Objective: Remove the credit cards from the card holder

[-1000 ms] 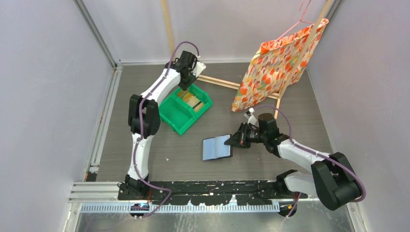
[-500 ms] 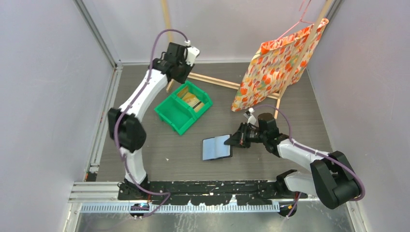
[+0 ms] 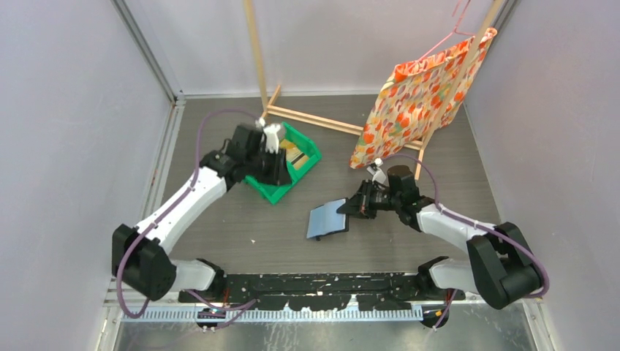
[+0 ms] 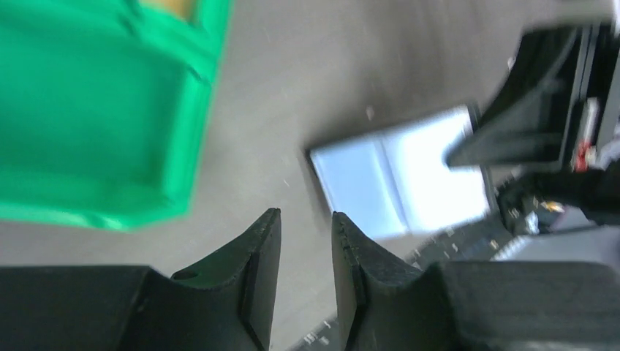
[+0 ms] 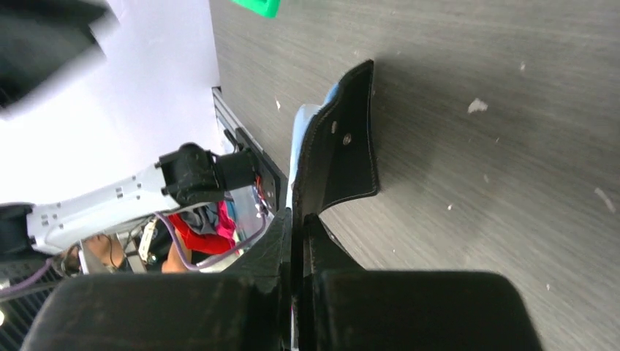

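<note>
While open, one card holder (image 3: 328, 219).

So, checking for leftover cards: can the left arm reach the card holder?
Probably yes: bare table lies between the left gripper and the card holder, and the right gripper clamps just its right edge.

The left arm (image 3: 186, 201), at eight o'clock, and the right arm (image 3: 453, 227), at four o'clock, are built of white links and black cylindrical joints. A purple cable (image 3: 219, 112) is run along each. Black wedge-shaped fingers (image 4: 252, 270) are fitted to the left gripper (image 4: 305, 223).
</note>
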